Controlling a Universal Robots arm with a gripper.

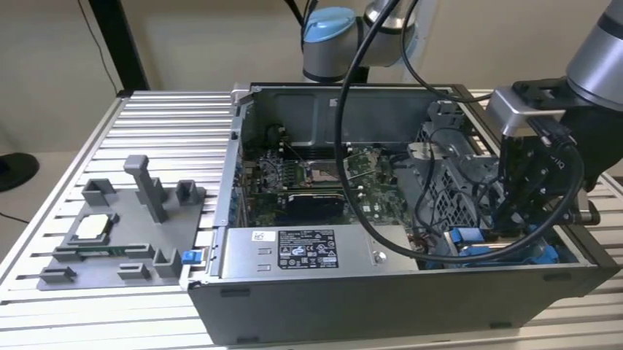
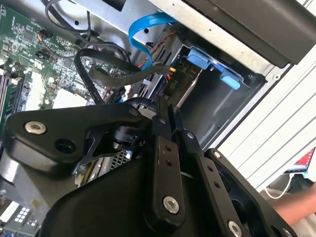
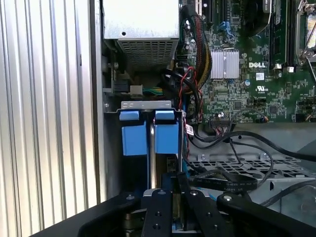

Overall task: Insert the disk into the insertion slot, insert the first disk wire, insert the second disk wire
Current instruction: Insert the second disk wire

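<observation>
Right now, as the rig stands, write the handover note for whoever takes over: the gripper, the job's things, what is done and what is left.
Gripper: down inside the case, in the corner at the exterior view's right, just over the insertion slot. Whether it grips anything cannot be told.
Disk: its blue carrier tabs sit at the slot's mouth, so it looks inserted or nearly so.
Wires: a blue flat cable loops loose near the slot, with its end hidden.
Done: the disk step, apparently.
Left: both disk wires, since none shows as plugged in.
</observation>
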